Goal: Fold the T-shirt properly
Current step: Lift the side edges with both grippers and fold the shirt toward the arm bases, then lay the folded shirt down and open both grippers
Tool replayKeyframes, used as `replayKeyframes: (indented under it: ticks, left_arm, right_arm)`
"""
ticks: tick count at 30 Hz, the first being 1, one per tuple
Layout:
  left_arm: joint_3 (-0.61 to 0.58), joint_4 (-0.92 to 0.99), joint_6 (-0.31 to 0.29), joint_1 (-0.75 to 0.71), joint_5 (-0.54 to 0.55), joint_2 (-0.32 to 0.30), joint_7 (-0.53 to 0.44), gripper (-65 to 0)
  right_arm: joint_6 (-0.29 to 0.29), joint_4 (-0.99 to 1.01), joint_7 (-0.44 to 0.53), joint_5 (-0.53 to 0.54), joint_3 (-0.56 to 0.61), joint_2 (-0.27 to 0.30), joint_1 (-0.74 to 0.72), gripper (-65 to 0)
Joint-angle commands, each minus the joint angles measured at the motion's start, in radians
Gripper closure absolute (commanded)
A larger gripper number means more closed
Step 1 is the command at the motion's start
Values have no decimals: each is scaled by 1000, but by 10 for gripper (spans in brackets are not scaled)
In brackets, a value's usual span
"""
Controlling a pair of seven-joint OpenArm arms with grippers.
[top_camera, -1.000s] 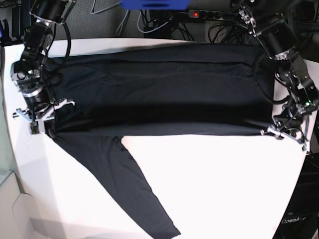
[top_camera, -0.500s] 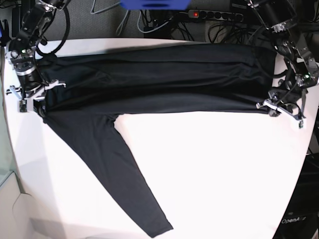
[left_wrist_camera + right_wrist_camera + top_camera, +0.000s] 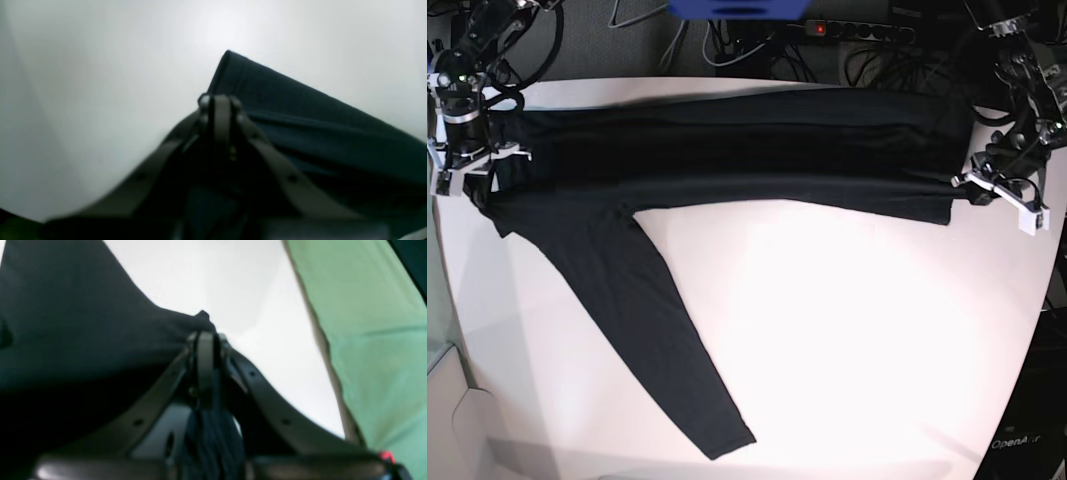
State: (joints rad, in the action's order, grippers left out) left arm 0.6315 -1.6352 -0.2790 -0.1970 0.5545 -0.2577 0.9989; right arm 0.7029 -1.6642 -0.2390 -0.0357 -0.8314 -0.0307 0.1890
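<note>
Fabric of the thin black long-sleeved T-shirt lay stretched across the white table. The left gripper and the right gripper each pinched one end, jaws pressed together on cloth. One sleeve trailed down.

2 arms spread wide apart, left gripper jaws pinched closed, right gripper likewise

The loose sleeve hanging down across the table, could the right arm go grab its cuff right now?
Probably not yet. The right gripper is shut on the T-shirt at the far edge, while the sleeve cuff lies unobstructed across the white table; it would have to let go first.
</note>
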Motion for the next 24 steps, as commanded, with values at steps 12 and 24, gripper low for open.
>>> replayKeyframes:
  ticks: [12, 24]
  left_arm:
    - [72, -12, 4, -43, -1, -22, -19, 0]
    - [63, 62, 2, -51, -3, -16, -21, 0]
  right_arm:
    - [-5, -14, 28, 16, -6, -53, 71, 0]
    - [-5, 43, 28, 16, -10, -44, 96, 0]
